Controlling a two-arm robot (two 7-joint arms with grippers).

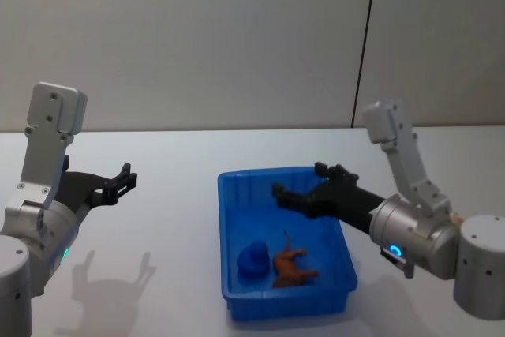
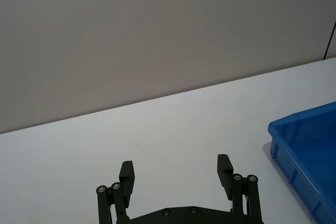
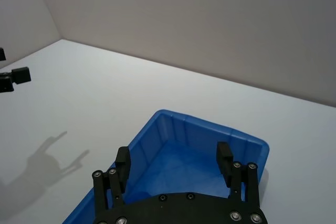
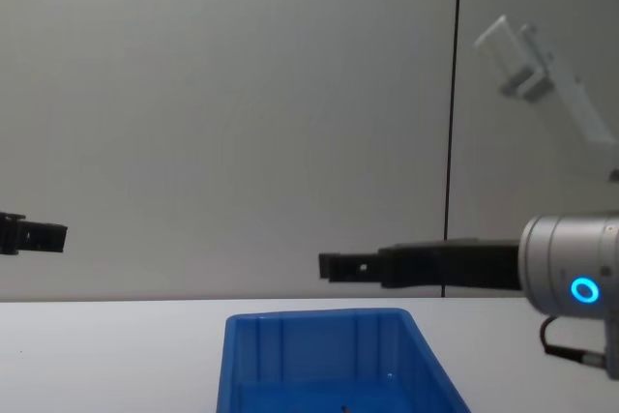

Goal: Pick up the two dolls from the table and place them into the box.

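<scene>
Head camera looks down on the box [image 1: 254, 209]; chest camera sits low, peering level across the table [image 4: 97, 355]. Wrist cameras ride close, both catching that box.

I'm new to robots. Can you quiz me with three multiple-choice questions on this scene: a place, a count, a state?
1. Where is the orange-brown soft toy? A on the table; B inside the bright blue plastic bin; C in a gripper.
2. How many small things lie in the bin? A none; B two; C four.
3. How are the right gripper's fingers? A open, empty; B shut on a toy; C shut, empty.
1 B: it lies on the bin's floor. 2 B: the toy and a dark blue rounded lump. 3 A: a gap shows between them, above the bin. The left gripper hangs open over the white tabletop.
</scene>
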